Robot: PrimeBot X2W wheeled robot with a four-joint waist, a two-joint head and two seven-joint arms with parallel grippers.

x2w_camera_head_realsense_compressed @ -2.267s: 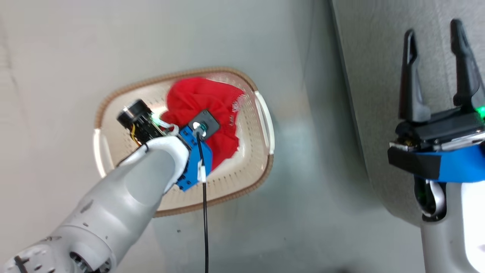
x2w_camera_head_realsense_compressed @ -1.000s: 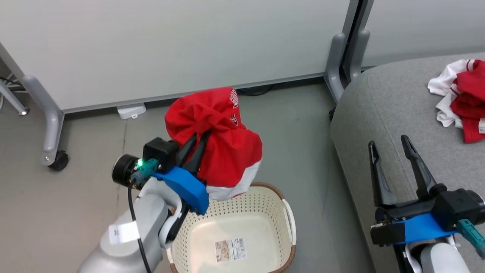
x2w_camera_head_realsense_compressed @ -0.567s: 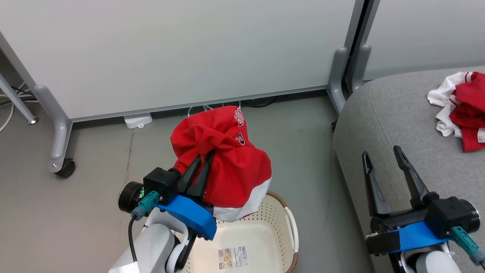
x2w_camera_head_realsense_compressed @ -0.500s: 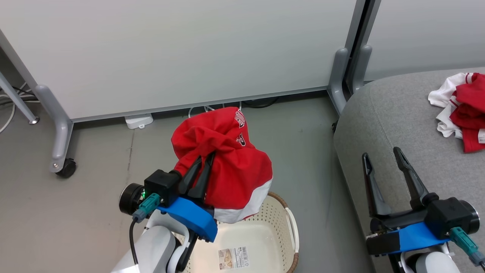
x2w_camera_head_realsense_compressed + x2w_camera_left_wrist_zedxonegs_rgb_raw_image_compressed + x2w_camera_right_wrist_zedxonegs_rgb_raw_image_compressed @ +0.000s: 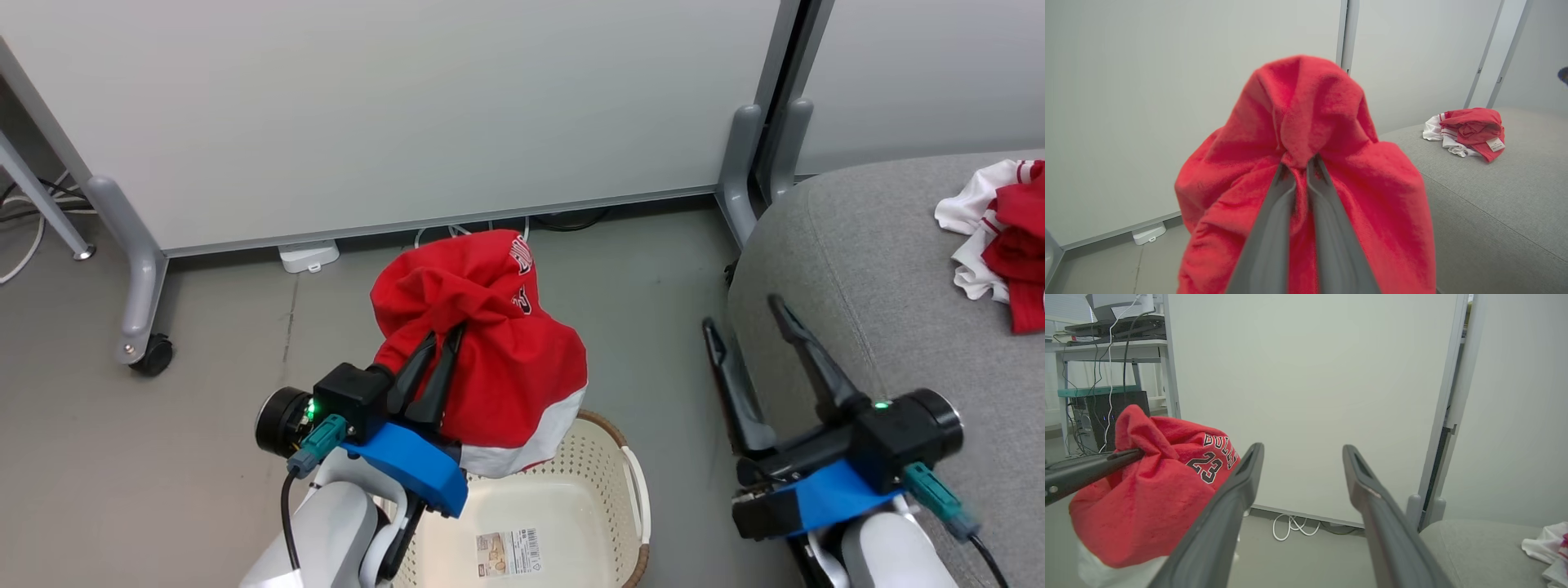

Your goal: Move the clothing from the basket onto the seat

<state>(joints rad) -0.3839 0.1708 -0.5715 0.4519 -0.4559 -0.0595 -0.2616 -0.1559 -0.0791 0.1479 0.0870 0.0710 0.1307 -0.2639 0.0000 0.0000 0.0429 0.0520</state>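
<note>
- Two lots of clothing are in view: one red garment (image 5: 498,367) bunched in the left gripper (image 5: 446,333), and a red-and-white pile (image 5: 1000,245) lying on the seat (image 5: 882,269) towards its far right.
- Left gripper: fingers clenched on a gathered fold near the top of the garment. The rest of the cloth hangs as a sack around and below the fingers, with its white hem just above the rim of the basket (image 5: 633,490).
- Basket: the visible part of its bottom bears a barcode sticker (image 5: 506,551).
- Right gripper (image 5: 741,313): fingers spread wide, grasping nothing, poised at the near left edge of the seat.
- Governing relation: the seat lies to the robot's right of the held garment, with a strip of floor (image 5: 653,310) between them.
- Load axis: vertical, running down from the pinch point.
- Arm selection: the right arm is nearer the seat, but the left arm carries the load. The transfer is therefore judged to run rightward, into the right gripper.
- Handover: the right gripper probably has to close on the garment before release.
</note>
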